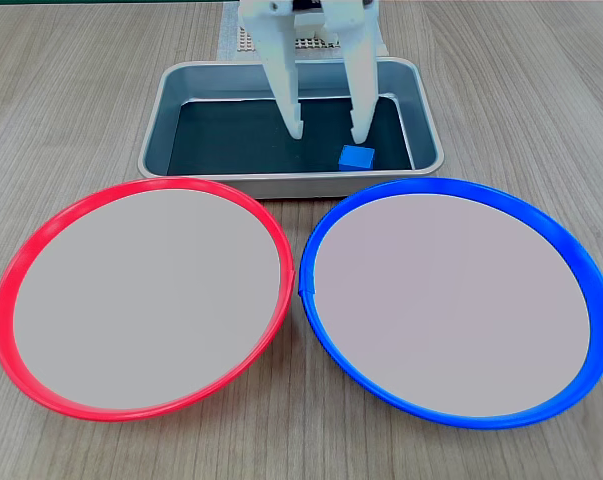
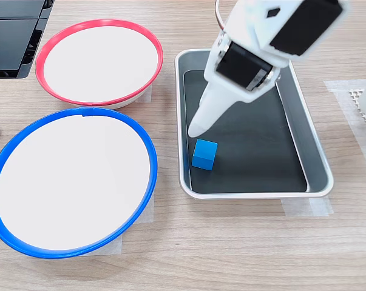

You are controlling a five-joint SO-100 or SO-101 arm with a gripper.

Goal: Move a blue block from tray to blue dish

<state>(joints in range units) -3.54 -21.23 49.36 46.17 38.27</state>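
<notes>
The blue block (image 1: pixel 357 157) (image 2: pixel 204 154) lies on the dark bottom of the tray (image 1: pixel 281 184) (image 2: pixel 255 194), close to the wall that faces the blue dish (image 1: pixel 591 275) (image 2: pixel 152 162). My white gripper (image 1: pixel 328 132) hangs open over the tray with nothing between its fingers. In the first exterior view the fingertip on the picture's right is just behind and above the block. In the second exterior view one fingertip (image 2: pixel 195 130) shows, a little above the block and apart from it. The blue dish holds nothing.
A red-rimmed dish (image 1: pixel 1 300) (image 2: pixel 159 57) of the same size sits beside the blue one, holding nothing. Black equipment (image 2: pixel 6 36) is at the second exterior view's top left. A white perforated mat (image 2: pixel 362 103) lies by the arm's base.
</notes>
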